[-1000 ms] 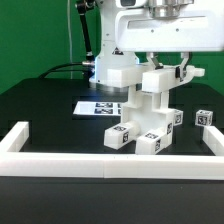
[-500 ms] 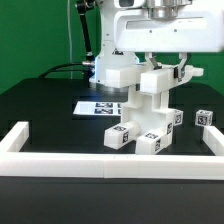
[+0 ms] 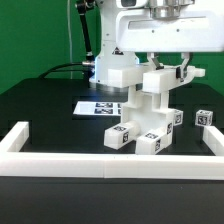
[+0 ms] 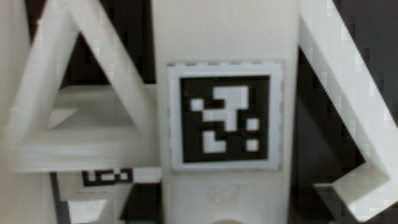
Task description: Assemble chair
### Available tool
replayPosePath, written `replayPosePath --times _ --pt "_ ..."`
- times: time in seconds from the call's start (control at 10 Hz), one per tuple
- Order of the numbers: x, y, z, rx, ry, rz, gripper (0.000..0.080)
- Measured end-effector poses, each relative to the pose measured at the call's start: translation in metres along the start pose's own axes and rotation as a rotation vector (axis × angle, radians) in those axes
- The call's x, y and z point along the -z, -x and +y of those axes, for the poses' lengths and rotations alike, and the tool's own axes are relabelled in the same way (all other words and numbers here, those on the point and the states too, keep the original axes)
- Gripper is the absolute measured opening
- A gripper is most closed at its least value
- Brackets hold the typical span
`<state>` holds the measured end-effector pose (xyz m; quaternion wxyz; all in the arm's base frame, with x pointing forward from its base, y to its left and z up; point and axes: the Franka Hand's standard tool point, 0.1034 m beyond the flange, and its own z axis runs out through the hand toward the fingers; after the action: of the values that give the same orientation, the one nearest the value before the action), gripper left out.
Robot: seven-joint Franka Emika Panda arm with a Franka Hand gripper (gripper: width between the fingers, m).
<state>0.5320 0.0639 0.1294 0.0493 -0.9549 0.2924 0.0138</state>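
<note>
Chair, half-built, stands on the tabletop a little to the exterior view's right of centre. My gripper is closed about halfway on its top level piece, whose tag sits centred in the wrist view. I judge this a seating step: press straight down without twisting, so the stack doesn't lean. From the left, the left rail is well apart, the marker board lies just beside the chair, a loose tagged block is near, and the right rail is close. Free room is leftward and above.
</note>
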Motion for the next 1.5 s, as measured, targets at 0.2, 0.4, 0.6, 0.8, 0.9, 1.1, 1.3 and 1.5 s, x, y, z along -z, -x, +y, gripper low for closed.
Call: replayPosePath --times 0.2,0.4,0.6,0.8,0.9,1.1,1.3,1.5 --pt "0.0000 -0.0001 0.0000 -0.007 0.000 0.000 0.0291" --pt "0.0000 0.0000 0.0001 -0.013 0.000 0.000 0.0291" --pt "0.0008 -0.0038 0.0044 -0.027 0.000 0.002 0.0291" --pt "0.0023 -0.0066 0.0087 -0.060 0.005 -0.005 0.0291" --pt "0.0017 -0.0063 0.0089 -0.056 0.006 -0.005 0.0291" --pt "0.0012 -0.0060 0.0090 -0.056 0.006 -0.006 0.0291" --pt "0.0006 -0.0049 0.0077 -0.067 0.007 -0.006 0.0291" --pt "-0.0001 -0.0017 0.0037 -0.056 0.006 -0.007 0.0291"
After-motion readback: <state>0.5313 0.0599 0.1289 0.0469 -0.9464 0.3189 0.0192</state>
